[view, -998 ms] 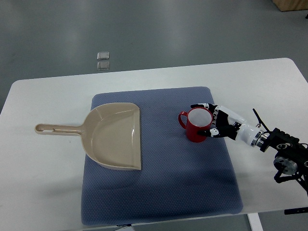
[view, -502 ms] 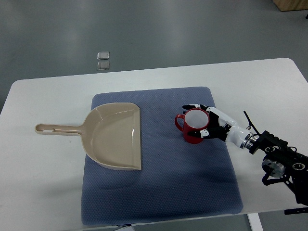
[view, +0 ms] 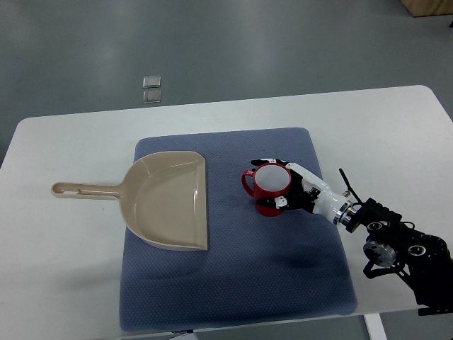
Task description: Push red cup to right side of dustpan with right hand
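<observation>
A red cup with a white inside stands upright on the blue mat, its handle pointing left. A beige dustpan lies on the mat's left part, its handle reaching left over the white table. The cup is a short gap to the right of the dustpan's straight open edge. My right hand comes in from the lower right and is cupped around the cup's right side, with fingers over its far side and a thumb at its near side, touching it. My left arm is not visible.
The white table extends around the mat, with its front edge close to the mat's near side. The right forearm lies over the table's front right corner. Two small clear squares sit on the floor beyond the table.
My right hand has moved left and pushed the red cup with it, from the mat's right part toward the dustpan. The dustpan has not moved.
</observation>
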